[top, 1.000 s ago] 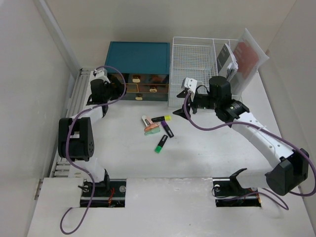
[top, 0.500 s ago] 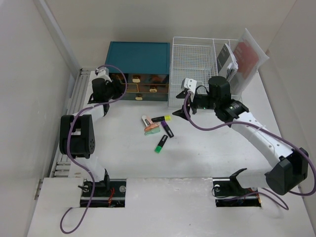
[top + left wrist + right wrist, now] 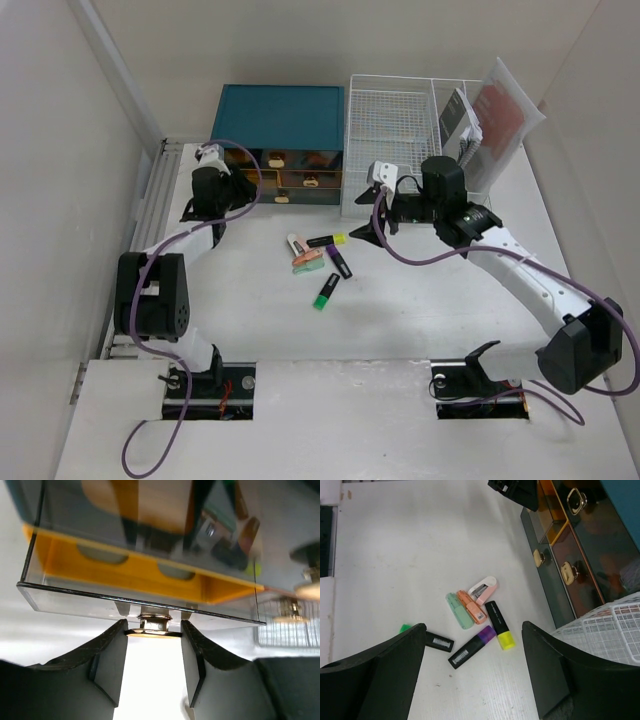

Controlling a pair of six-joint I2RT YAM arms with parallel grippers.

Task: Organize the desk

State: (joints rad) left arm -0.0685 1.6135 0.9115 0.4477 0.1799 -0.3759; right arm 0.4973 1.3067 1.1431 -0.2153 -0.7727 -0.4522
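The white desk [image 3: 420, 300] holds a small pile: a yellow highlighter [image 3: 328, 240], a purple one [image 3: 341, 263], a green one [image 3: 325, 291], a pink stapler [image 3: 297, 243] and orange and mint cases [image 3: 305, 262]. My left gripper [image 3: 238, 186] is at the teal drawer box [image 3: 280, 115]. In the left wrist view it [image 3: 154, 630] is shut on a brass drawer knob [image 3: 154, 624] of a clear orange drawer [image 3: 135, 575] that stands slightly out. My right gripper [image 3: 372, 215] hovers open and empty just right of the pile. The right wrist view shows it [image 3: 472, 626] above the yellow [image 3: 499, 625] and purple [image 3: 471, 647] highlighters.
A white wire-mesh rack [image 3: 390, 120] stands right of the drawer box, with a spiral notebook [image 3: 460, 120] and a red folder [image 3: 500, 105] in its right end. Walls close in on the left and at the back.
My left arm has drawn back a little toward its base, with the gripper still at the drawer front. The right arm has barely moved.
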